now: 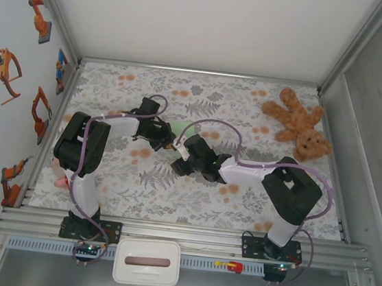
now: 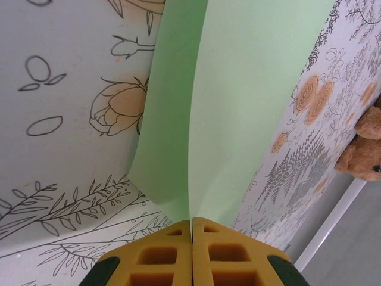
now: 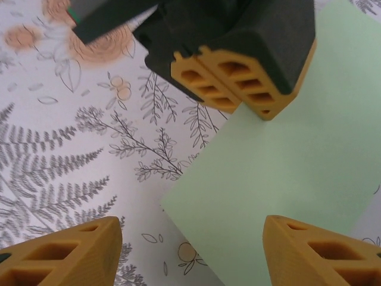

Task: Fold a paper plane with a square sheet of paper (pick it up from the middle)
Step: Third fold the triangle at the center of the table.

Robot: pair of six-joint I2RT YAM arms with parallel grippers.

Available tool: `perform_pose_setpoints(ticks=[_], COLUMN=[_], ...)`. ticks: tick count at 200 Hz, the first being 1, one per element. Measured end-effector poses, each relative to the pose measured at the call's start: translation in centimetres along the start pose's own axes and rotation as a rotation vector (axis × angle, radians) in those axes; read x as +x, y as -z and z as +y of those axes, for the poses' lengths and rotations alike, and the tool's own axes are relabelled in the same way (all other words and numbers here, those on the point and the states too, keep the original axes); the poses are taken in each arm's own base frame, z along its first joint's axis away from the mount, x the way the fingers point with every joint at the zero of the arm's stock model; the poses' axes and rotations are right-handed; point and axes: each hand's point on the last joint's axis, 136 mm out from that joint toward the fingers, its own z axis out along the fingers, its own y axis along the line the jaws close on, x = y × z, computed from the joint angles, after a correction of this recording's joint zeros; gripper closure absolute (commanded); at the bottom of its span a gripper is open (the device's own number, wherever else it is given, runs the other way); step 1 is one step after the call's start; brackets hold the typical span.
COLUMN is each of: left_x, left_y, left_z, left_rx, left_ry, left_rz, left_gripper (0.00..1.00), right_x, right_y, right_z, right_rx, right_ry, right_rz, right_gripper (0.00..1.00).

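The square sheet of paper (image 3: pixel 280 167) is pale mint green and lies on the flowered tablecloth, mid-table. In the top view only a sliver of the sheet (image 1: pixel 181 128) shows between the two arms. My left gripper (image 2: pixel 191 223) is shut on the sheet (image 2: pixel 238 107), pinching it up into a ridge that runs away from the fingertips. In the right wrist view the left gripper (image 3: pixel 238 71) stands on the paper, its yellow pads pressed together. My right gripper (image 3: pixel 190 253) is open just above the sheet's near corner, with one finger (image 3: pixel 65 256) over the cloth and the other over paper.
A brown teddy bear (image 1: pixel 298 124) lies at the back right of the table; the bear (image 2: pixel 363 152) also shows at the right edge of the left wrist view. A white lidded tub (image 1: pixel 147 262) sits in front of the rail. Metal frame rails border the table.
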Motion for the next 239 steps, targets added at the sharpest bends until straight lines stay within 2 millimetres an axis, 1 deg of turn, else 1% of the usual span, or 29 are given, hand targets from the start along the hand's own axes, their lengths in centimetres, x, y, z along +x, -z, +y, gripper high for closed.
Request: perform_pose_setpoints(ticks=[14,31,59,82,106,111,125,140,159,172,180,209,226,239], left_x=[0.1,0.2,0.2,0.1,0.1,0.1,0.1,0.1,0.2,0.2,0.2,0.1,-0.6,-1.5], left_y=[0.0,0.0,0.0,0.1,0.1,0.1,0.1,0.1,0.0,0.0,0.0,0.4,1.4,2.9], left_z=[0.1,0.3,0.3,0.3,0.5,0.5,0.5,0.6,0.6,0.6,0.6,1.1,1.5,1.5], left_rx=[-0.006,-0.01,-0.014,-0.019,-0.027,-0.028,-0.03,-0.032,-0.033,-0.034,-0.035,-0.053,-0.064,-0.064], left_ry=[0.007,0.011,0.013,0.013,0.016,0.017,0.018,0.019,0.019,0.02,0.021,0.021,0.03,0.033], left_rz=[0.004,0.006,0.007,0.003,0.001,0.0,0.001,0.0,0.001,0.001,0.002,-0.003,-0.029,-0.068], left_gripper=[0.92,0.92,0.92,0.92,0.92,0.92,0.91,0.91,0.9,0.88,0.84,0.65,0.6,0.6], right_x=[0.4,0.3,0.1,-0.1,-0.1,-0.1,-0.1,-0.1,-0.1,-0.1,-0.1,-0.1,0.1,0.2], right_y=[-0.4,-0.4,-0.4,-0.4,-0.4,-0.4,-0.4,-0.4,-0.4,-0.4,-0.4,-0.4,-0.4,-0.4], right_z=[-0.5,-1.2,-1.8,-1.8,-1.8,-1.7,-1.6,-1.4,-1.2,-1.1,-1.0,-0.5,0.0,0.4], right_rx=[0.032,0.066,0.091,0.093,0.09,0.089,0.082,0.071,0.06,0.051,0.045,0.014,-0.015,-0.046], right_ry=[0.016,0.031,0.047,0.065,0.073,0.075,0.076,0.079,0.081,0.084,0.084,0.086,0.081,0.068], right_rz=[0.012,0.008,-0.002,-0.006,-0.006,-0.006,-0.007,-0.008,-0.008,-0.009,-0.009,-0.009,-0.004,-0.002], right_gripper=[0.42,0.49,0.6,0.68,0.71,0.73,0.75,0.8,0.89,0.96,1.0,1.0,1.0,1.0])
